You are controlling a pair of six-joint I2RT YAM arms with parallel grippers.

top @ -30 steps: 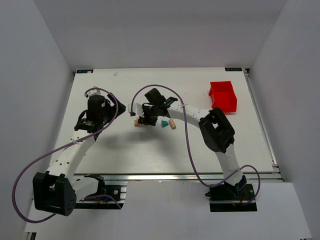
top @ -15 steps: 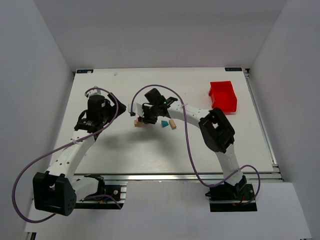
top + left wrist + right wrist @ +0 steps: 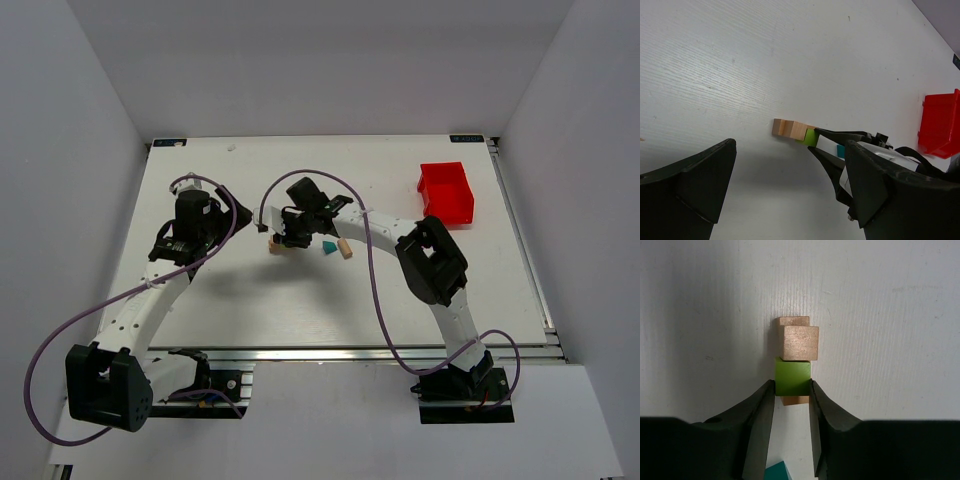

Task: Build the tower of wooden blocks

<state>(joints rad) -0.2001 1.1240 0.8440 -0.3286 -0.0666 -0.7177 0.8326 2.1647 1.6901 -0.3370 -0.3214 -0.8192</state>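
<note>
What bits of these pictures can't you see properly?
- Right wrist view: the lime-green wooden block covers most of one tan wooden block, and the bottom edge cuts off the teal wooden block.
- Top view: the right gripper hides the green block; the stacked tan ones are too small to count.
- Left wrist view: the right edge cuts off the red plastic bin; the right gripper's fingers hide most of the teal block.
</note>
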